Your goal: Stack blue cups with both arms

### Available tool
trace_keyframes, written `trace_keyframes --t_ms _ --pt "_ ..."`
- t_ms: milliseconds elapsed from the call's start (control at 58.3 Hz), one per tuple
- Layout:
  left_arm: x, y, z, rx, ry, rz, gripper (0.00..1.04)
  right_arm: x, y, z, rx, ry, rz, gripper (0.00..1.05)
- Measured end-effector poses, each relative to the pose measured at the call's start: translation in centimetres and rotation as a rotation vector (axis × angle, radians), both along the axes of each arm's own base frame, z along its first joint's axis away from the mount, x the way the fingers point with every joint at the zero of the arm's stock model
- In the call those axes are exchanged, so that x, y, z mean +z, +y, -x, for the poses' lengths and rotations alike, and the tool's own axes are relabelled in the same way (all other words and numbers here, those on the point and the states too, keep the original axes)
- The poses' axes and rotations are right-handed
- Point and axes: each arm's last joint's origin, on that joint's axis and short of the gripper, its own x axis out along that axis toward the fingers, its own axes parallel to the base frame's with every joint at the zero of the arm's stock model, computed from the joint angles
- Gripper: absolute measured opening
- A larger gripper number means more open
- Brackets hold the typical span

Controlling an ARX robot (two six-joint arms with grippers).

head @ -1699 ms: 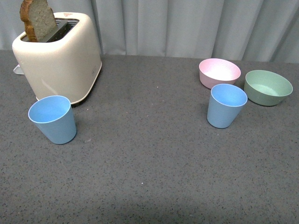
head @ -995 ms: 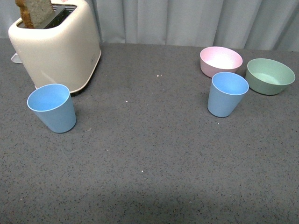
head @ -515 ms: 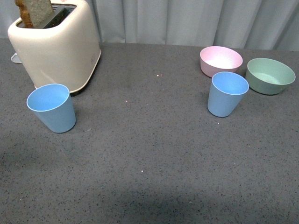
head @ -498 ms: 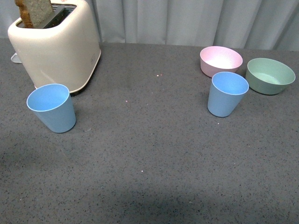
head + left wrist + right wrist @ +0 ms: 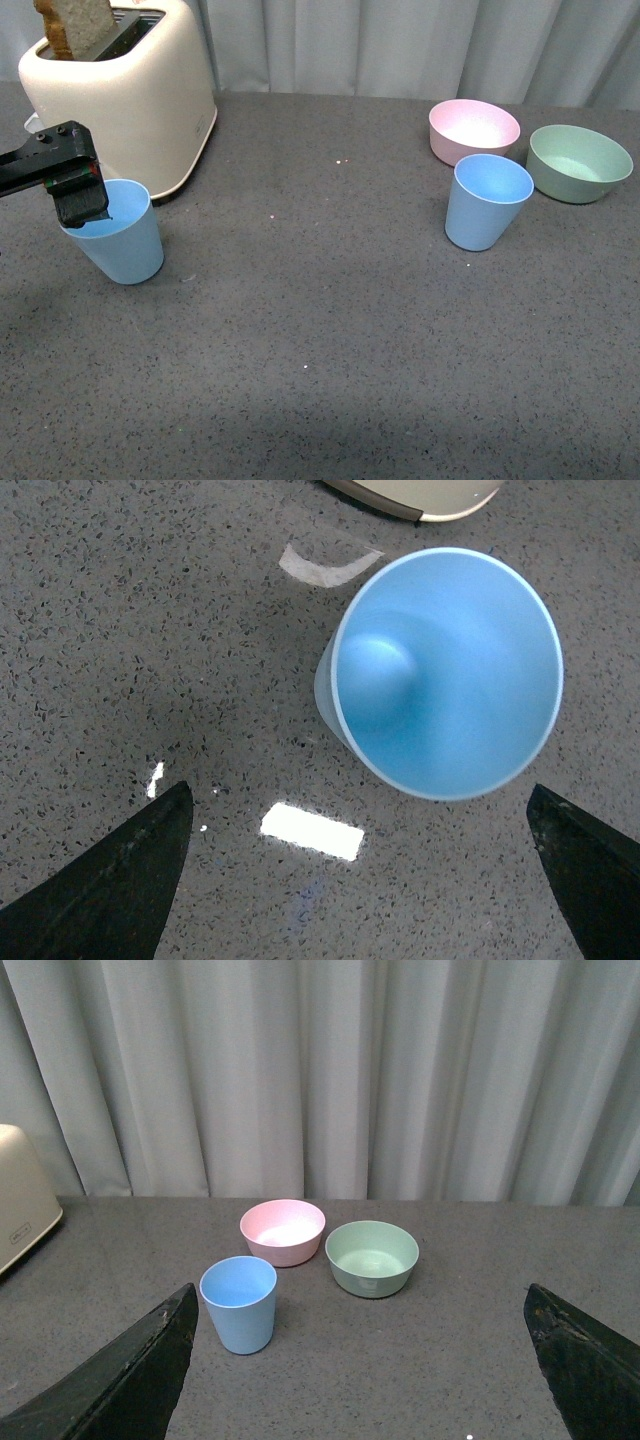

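Two light blue cups stand upright on the dark grey table. The left cup (image 5: 118, 248) is in front of the toaster; the right cup (image 5: 487, 202) is in front of the pink bowl. My left gripper (image 5: 80, 205) hovers at the left cup's near-left rim, open and empty. In the left wrist view the cup (image 5: 445, 675) lies just ahead of the open gripper (image 5: 358, 790), between the lines of its black fingers (image 5: 110, 880). My right gripper (image 5: 359, 1305) is open and empty, well back from the right cup (image 5: 240, 1303). It is out of the front view.
A cream toaster (image 5: 125, 95) with a slice of bread (image 5: 75, 25) stands at the back left, close behind the left cup. A pink bowl (image 5: 473, 130) and a green bowl (image 5: 579, 162) sit at the back right. A grey curtain hangs behind the table.
My left arm has come into the front view from the left and now sits over the left cup's rim. Neither cup has moved.
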Motion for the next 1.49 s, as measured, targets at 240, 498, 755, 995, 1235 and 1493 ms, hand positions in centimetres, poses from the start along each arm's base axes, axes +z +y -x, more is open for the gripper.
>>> trace_keyframes --t_ms 240,498,755,995,1235,1493 --pt "-1.5 0.9 -3.3 0.121 0.07 0.088 0.98 0.0 0.0 0.0 0.0 0.0 0.0 0.95" --pt "-3.4 1.6 -4.5 0.185 0.167 0.114 0.87 0.0 0.0 0.0 0.0 0.0 0.0 0.95" --pt "-3.4 1.1 -5.0 0.178 0.203 0.131 0.31 0.0 0.0 0.0 0.0 0.0 0.0 0.95" --pt "-3.1 -0.3 -5.1 0.157 0.209 0.179 0.04 0.0 0.0 0.0 0.0 0.0 0.0 0.95" --pt "-1.1 -4.8 -6.2 0.046 0.176 0.17 0.04 0.0 0.0 0.0 0.0 0.0 0.0 0.95" --pt "-1.2 -13.1 -8.5 -0.118 0.197 0.139 0.04 0.0 0.0 0.0 0.0 0.0 0.0 0.95"
